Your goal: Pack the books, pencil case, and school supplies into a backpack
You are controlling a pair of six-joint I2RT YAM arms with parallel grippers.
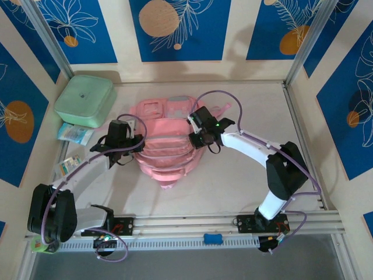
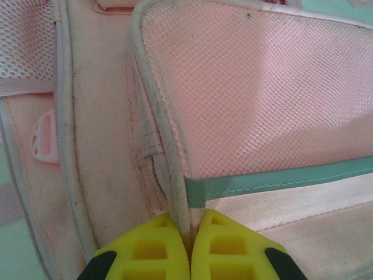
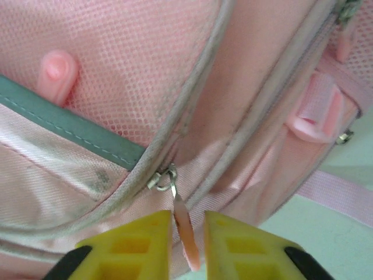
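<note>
While backpack (image 1: 166,153) piping (image 2: 173,169) is clenched by left gripper (image 2: 189,236) | step: unzipping | zipper pull (image 3: 186,245) is left loose between parted right gripper (image 3: 187,224) jaws | next: pull to be clamped, then drawn open.

Mint-green rounded square box (image 1: 85,100), closed, at the table's (image 1: 233,175) far left corner. Just behind it, blue wall panels (image 1: 175,29) with white leaves and orange discs. Well apart from it, on the near rail (image 1: 192,221), a small blue block (image 1: 213,238).
</note>
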